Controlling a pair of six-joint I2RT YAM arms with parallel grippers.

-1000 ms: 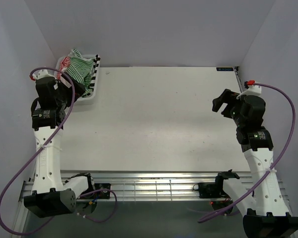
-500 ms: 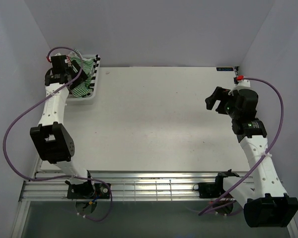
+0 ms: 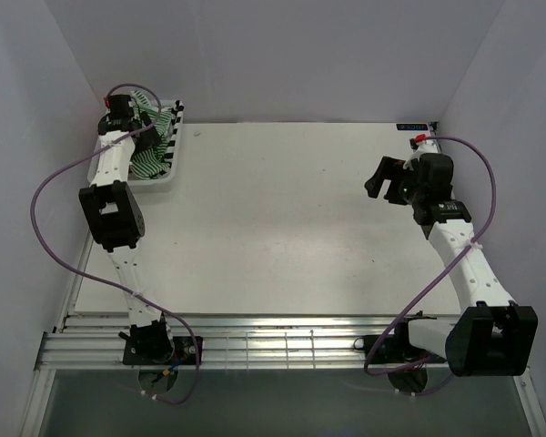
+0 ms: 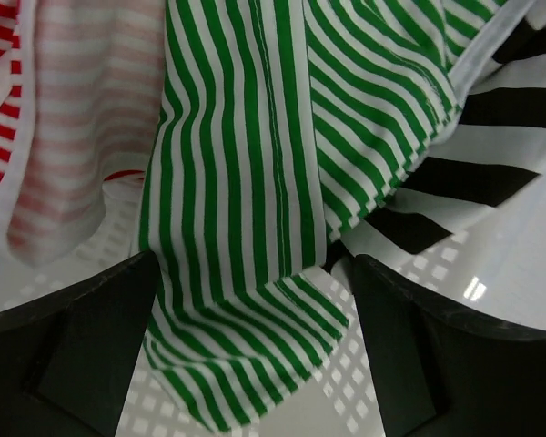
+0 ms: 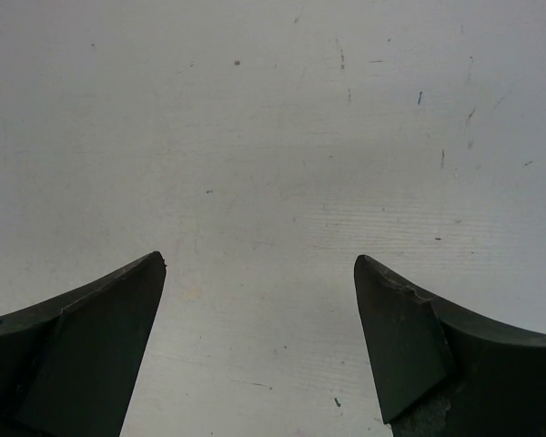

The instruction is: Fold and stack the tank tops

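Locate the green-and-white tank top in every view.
Top external: green-and-white tank top at far left, in the white mesh basket.
Left wrist: the top mid-frame, between the fingers of the open left gripper.
Right wrist: not in it; only the table shows.
Shared landmark: the basket's mesh, top and left wrist.

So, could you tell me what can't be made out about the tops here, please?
Top view: the left arm overlaps the basket; tops too small to separate.
Left wrist view: green top, red top and black top cut off by frame edges.
Right wrist view: shows only table.
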